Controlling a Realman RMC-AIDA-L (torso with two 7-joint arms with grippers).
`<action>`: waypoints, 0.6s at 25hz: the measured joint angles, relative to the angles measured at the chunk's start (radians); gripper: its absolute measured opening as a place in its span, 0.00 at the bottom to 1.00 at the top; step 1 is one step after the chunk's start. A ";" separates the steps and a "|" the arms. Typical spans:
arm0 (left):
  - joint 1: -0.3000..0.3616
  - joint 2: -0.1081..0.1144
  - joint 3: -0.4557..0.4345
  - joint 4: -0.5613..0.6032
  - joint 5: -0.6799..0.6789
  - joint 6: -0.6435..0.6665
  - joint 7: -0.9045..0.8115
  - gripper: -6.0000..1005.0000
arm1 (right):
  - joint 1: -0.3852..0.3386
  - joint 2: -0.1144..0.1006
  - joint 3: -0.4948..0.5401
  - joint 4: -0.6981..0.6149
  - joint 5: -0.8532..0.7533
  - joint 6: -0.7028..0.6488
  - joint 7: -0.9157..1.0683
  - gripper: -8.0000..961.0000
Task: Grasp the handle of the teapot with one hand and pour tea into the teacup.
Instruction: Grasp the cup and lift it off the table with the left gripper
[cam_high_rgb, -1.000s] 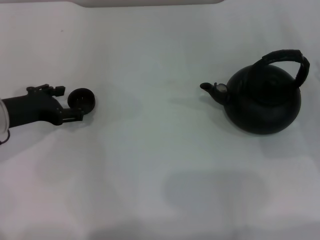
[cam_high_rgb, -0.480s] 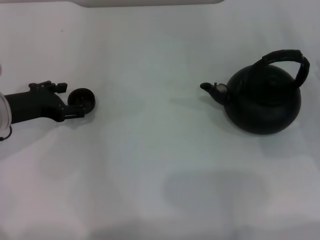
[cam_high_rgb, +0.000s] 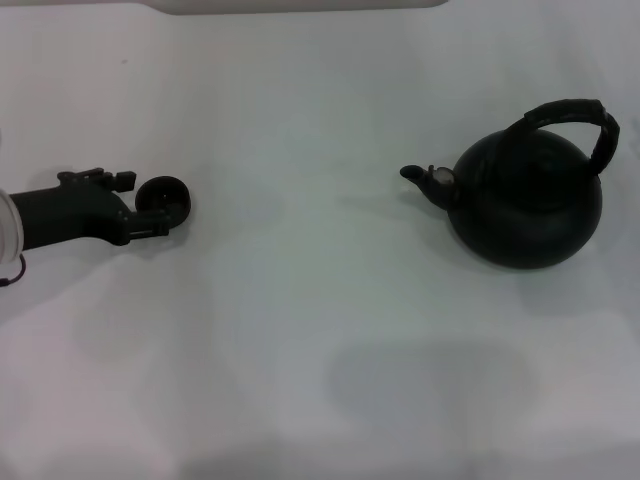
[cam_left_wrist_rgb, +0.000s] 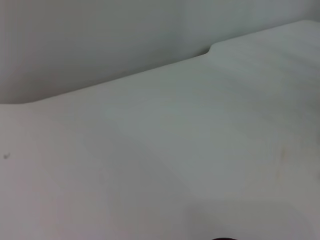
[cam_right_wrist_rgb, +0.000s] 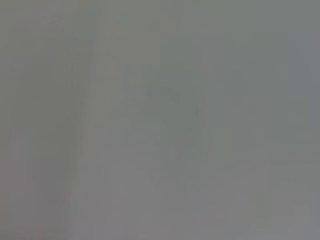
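The teacup (cam_high_rgb: 168, 193), small, round and black, stands at the left of the white table. My left gripper (cam_high_rgb: 147, 203) reaches in from the left edge and is wide open at it, one finger at the cup's far side and one at its near side. The teapot (cam_high_rgb: 528, 205), big, round and matte black, stands at the right with its spout (cam_high_rgb: 425, 180) pointing left towards the cup. Its thick black arched handle (cam_high_rgb: 570, 112) rises over the top, and nothing touches it. My right gripper is out of view; the right wrist view is plain grey.
The white table (cam_high_rgb: 300, 300) stretches between cup and teapot. Its far edge, with a notch (cam_left_wrist_rgb: 210, 50), shows in the left wrist view. A soft shadow lies on the table near the front middle.
The left gripper's fingers have barely moved and are still wide open at the teacup. The cup has not moved. The teapot has not moved.
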 joint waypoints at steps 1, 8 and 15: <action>0.000 0.000 0.000 0.000 0.000 0.002 0.000 0.87 | -0.001 0.000 0.000 0.000 -0.001 0.000 0.000 0.91; 0.000 0.001 0.005 -0.001 0.011 0.006 -0.003 0.70 | -0.005 0.000 -0.001 -0.001 -0.003 0.000 0.000 0.91; 0.000 0.001 0.008 0.008 0.012 0.021 -0.008 0.54 | -0.005 0.000 -0.001 -0.001 -0.003 0.000 0.000 0.91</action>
